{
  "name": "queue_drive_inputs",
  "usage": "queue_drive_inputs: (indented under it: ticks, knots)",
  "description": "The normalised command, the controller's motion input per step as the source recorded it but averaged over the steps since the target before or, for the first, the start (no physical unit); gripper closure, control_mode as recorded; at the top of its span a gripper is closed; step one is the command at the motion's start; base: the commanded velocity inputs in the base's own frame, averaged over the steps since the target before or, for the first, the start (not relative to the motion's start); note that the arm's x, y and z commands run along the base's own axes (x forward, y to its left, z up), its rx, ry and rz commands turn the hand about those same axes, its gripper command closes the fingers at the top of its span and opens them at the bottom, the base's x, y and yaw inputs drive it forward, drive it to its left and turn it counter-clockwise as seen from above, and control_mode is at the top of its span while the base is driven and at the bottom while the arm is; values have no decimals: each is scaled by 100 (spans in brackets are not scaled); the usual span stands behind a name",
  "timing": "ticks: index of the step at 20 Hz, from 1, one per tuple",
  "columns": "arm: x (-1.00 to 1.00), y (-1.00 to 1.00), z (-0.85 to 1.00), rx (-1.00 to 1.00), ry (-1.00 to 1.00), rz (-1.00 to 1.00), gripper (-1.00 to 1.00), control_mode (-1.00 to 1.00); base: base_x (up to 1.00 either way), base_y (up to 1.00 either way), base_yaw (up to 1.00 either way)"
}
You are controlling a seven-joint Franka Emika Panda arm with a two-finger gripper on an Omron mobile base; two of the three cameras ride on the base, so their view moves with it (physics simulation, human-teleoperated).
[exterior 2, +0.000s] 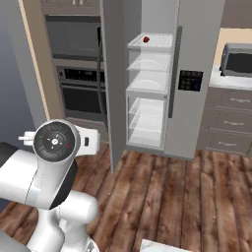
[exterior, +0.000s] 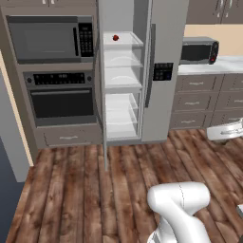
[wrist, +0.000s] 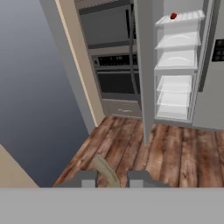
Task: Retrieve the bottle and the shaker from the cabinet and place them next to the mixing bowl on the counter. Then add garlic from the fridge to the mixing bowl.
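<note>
Fridge [exterior: 161, 95] stands open ahead of me, a small red item [exterior: 115, 37] on its top shelf [exterior: 122, 43], beside the wall oven [exterior: 59, 97]. My gripper [wrist: 112, 178] hangs above the wood floor [wrist: 175, 148], fingers apart, a tan, curved item between them.

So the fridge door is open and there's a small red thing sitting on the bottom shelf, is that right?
Not quite. The fridge door is open, but the small red thing sits on the top shelf, not the bottom one. The left base view shows it clearly; the shelves below it look bare.
</note>
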Motion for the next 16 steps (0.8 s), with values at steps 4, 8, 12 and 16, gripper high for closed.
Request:
queue_drive_inputs:
  ticks: [4, 8, 12, 16]
  knots:
    - [0, 0, 0, 0, 0, 0, 100, 100, -100, 1, 5]
    - [0, 0, 0, 0, 0, 0, 100, 100, -100, 0, 4]
    - [0, 0, 0, 0, 0, 0, 100, 100, -100, 0, 4]
    - [0, 0, 0, 0, 0, 0, 100, 100, -100, 0, 5]
